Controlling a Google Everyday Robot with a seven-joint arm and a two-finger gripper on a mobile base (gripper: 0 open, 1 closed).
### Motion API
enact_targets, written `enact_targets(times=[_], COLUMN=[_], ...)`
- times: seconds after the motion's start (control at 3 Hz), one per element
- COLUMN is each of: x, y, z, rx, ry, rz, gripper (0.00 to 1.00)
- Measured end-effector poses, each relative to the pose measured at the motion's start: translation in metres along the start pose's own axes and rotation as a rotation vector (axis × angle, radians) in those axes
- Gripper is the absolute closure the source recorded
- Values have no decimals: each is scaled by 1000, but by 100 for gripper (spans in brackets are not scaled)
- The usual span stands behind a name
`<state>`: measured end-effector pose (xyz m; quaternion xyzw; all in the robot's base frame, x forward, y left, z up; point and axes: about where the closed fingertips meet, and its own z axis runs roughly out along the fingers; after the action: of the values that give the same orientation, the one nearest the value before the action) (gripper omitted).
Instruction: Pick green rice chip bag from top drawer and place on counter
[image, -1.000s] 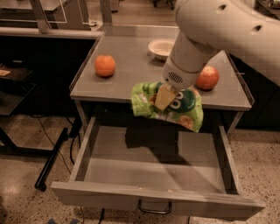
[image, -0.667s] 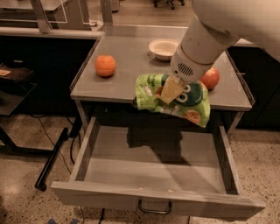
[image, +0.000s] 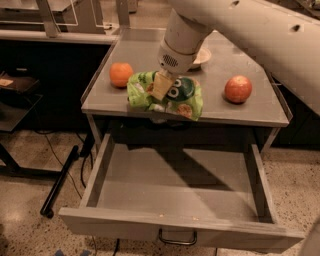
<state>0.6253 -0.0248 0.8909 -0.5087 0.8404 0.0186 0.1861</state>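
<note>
Camera view: your gripper (image: 161, 87) grasps the green rice chip bag (image: 184, 98) at the front edge of the counter (image: 145, 55), out of the top drawer (image: 175, 182); you've only the set-down and release left.

Your gripper (image: 161, 86), clamped on the green rice chip bag (image: 186, 95), now holds it over the front edge of the counter (image: 225, 111), nearer the orange (image: 121, 74), no longer out over the open top drawer (image: 175, 180). The red fruit (image: 238, 89), earlier half hidden behind the arm (image: 240, 30), shows whole.
</note>
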Motion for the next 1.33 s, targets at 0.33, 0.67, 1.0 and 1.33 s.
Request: enact_targets(times=[0.33, 0.67, 1.0, 1.33], x=[-7, -6, -6, -6], y=[0, 0, -28, -61], z=[-2, -2, 4, 15], rx=[2, 2, 18, 44], ry=[-10, -9, 12, 52], rz=[-5, -4, 45, 100], gripper=[100, 100, 100, 100])
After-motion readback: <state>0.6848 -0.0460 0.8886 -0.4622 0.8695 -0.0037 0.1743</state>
